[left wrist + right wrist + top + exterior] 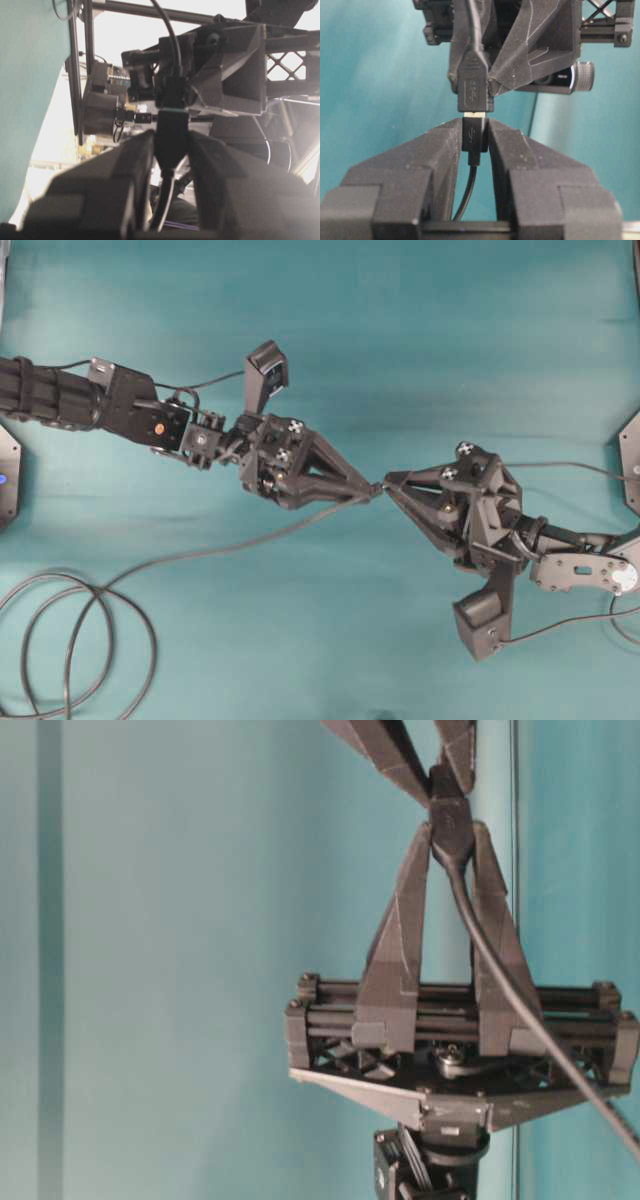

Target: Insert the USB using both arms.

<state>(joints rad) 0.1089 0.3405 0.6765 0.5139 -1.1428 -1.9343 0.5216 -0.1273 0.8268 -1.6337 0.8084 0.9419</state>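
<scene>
A teal tabletop point(400, 320) fills the scene under bright, even light.

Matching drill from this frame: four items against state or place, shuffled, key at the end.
1. left gripper
2. right gripper
3. grey cable
4. silvery tip

A. shut on the USB
B. loops at the overhead view's lower left
C. shut on the socket end
D. showing between the two connectors

Pairs: 1-C, 2-A, 3-B, 4-D
</scene>
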